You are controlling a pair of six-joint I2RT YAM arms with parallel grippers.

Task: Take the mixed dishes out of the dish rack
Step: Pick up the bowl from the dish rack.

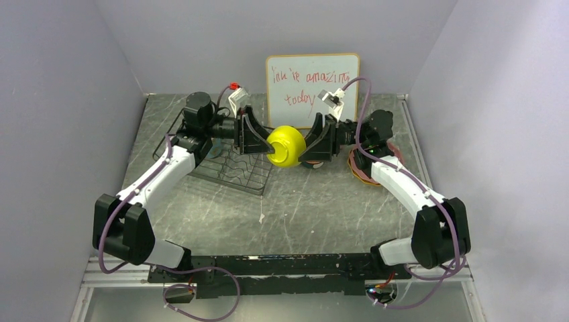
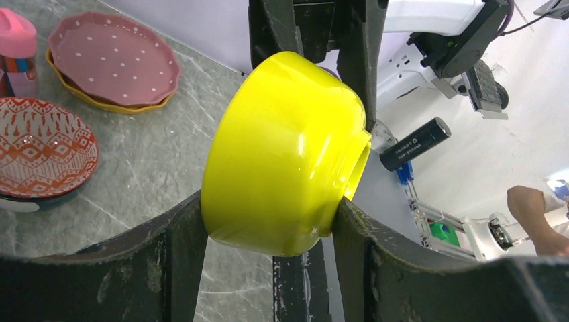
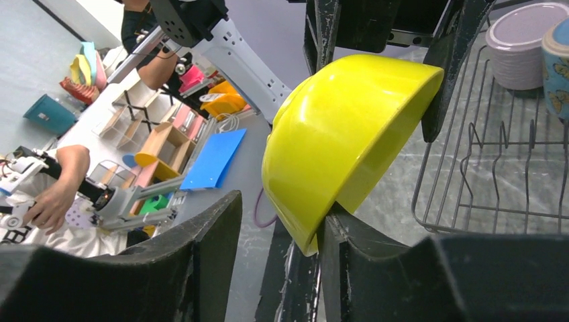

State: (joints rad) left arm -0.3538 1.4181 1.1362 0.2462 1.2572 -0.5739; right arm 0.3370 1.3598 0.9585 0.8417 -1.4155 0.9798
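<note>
A yellow bowl (image 1: 286, 147) hangs in the air between my two grippers, right of the black wire dish rack (image 1: 228, 168). My left gripper (image 2: 268, 221) is shut on the yellow bowl (image 2: 288, 154), one finger on each side of it. My right gripper (image 3: 280, 208) stands open around the bowl's rim (image 3: 342, 134): one finger touches the rim, the other is still apart from it. A lilac mug (image 3: 527, 43) and a blue mug (image 3: 557, 60) stand in the rack (image 3: 483, 181). A pink speckled plate (image 2: 114, 57) lies on an orange-yellow plate (image 2: 100, 104) on the table.
A bowl with a red pattern inside (image 2: 40, 147) and a small pink bottle (image 2: 15, 40) stand on the table beside the plates. A white board with red writing (image 1: 312, 87) leans on the back wall. Grey walls close in both sides.
</note>
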